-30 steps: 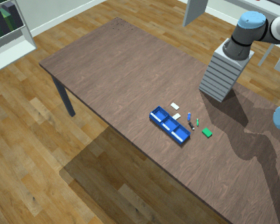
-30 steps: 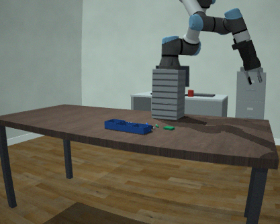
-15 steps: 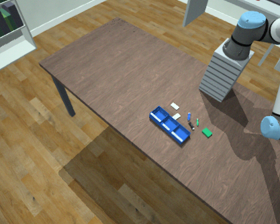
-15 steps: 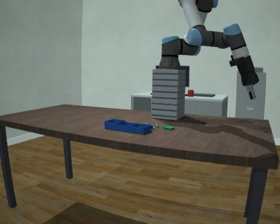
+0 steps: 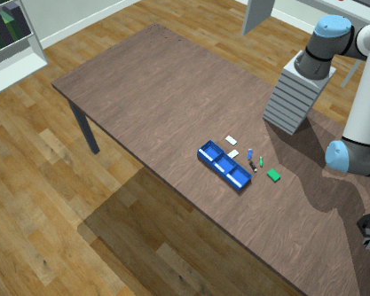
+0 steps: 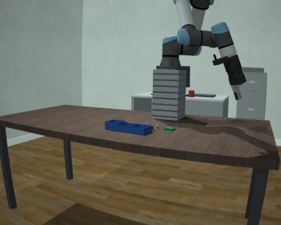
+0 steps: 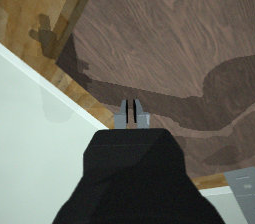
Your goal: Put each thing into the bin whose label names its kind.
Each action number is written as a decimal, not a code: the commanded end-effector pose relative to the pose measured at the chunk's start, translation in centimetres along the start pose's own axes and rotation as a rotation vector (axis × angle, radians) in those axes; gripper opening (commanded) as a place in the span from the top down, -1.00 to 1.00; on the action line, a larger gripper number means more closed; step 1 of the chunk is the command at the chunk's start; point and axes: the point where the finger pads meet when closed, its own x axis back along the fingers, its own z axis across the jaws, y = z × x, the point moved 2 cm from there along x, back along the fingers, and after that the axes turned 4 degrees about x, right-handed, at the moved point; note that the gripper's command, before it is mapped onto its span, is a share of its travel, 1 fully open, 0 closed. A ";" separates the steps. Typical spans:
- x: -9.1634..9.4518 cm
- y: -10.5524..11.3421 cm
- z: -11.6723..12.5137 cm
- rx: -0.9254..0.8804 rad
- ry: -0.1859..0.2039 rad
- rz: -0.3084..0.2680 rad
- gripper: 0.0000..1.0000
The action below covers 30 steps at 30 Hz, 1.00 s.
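A blue bin row with three compartments (image 5: 224, 164) stands on the table; it also shows in the exterior view (image 6: 128, 126). Beside it lie two white cards (image 5: 231, 140) (image 5: 233, 153), a small blue thing (image 5: 249, 153), a small black thing (image 5: 253, 166), a small green thing (image 5: 261, 160) and a flat green block (image 5: 273, 175). My gripper (image 6: 238, 95) hangs high above the table's right end, far from them all. In the wrist view its fingers stand nearly together with nothing between them. The bin labels are too small to read.
The arm's grey ribbed pedestal (image 5: 297, 98) stands on the table behind the things. A white desk (image 6: 180, 100) with a red object and a grey filing cabinet (image 6: 251, 96) stand behind the table. A bookshelf (image 5: 4, 27) is at far left.
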 end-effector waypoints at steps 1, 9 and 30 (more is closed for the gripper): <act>1.0 -2.2 1.6 -0.077 -0.005 0.017 0.39; 2.0 -4.8 3.8 -0.205 -0.010 0.040 0.39; 5.0 -11.2 11.2 -0.590 -0.032 0.107 0.39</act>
